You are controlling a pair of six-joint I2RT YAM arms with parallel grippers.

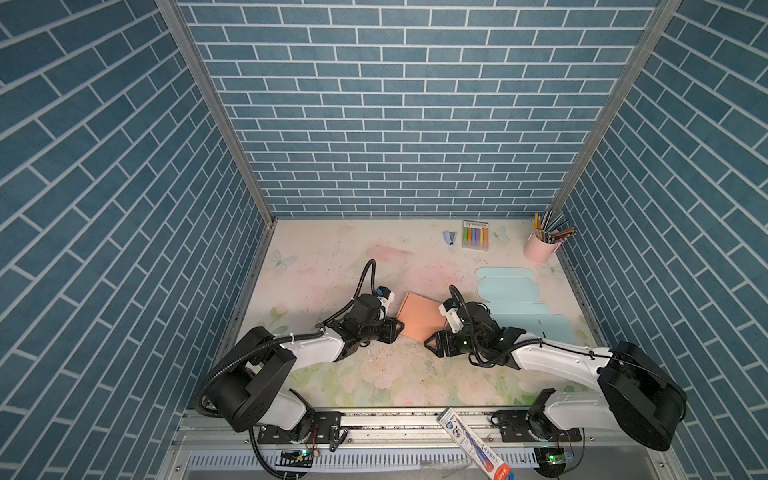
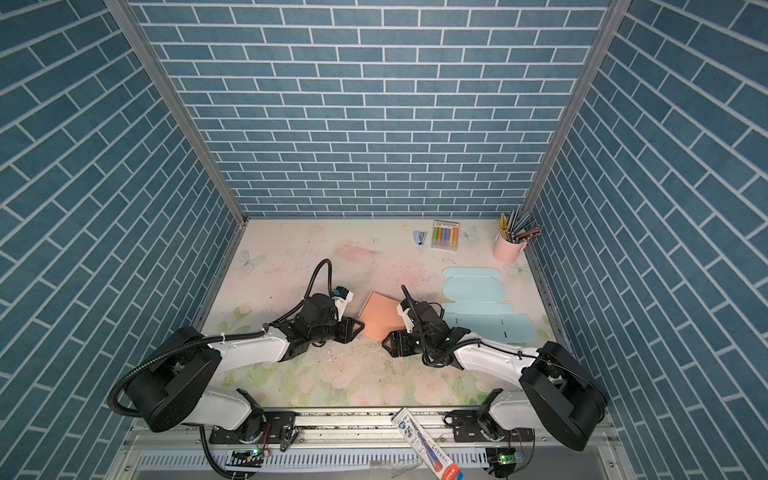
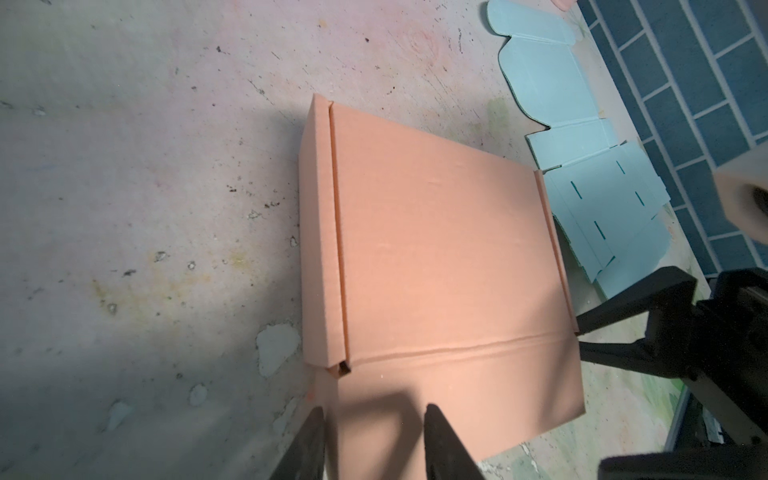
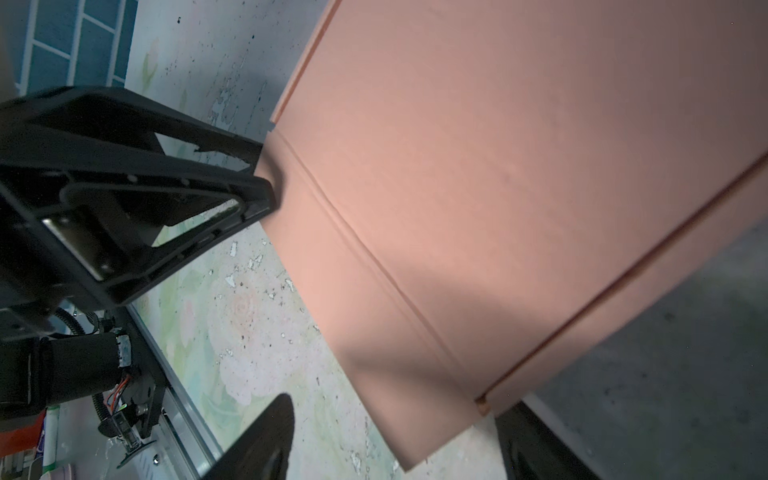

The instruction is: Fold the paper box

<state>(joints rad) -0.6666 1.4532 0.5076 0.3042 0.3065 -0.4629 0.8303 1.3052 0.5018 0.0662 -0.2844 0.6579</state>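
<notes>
Here lie 1 salmon box (image 1: 419, 318) and 1 blue blank (image 1: 509, 289).

Your left gripper (image 1: 400, 326) and right gripper (image 1: 428, 343) point toward each other, arms stretched low and inward; both jaws stand apart, the right wider.

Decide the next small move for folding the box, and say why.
Probably close the right gripper on the flap: its open jaws straddle the flap's corner, and the flap lies unfolded past the crease of the box.
</notes>
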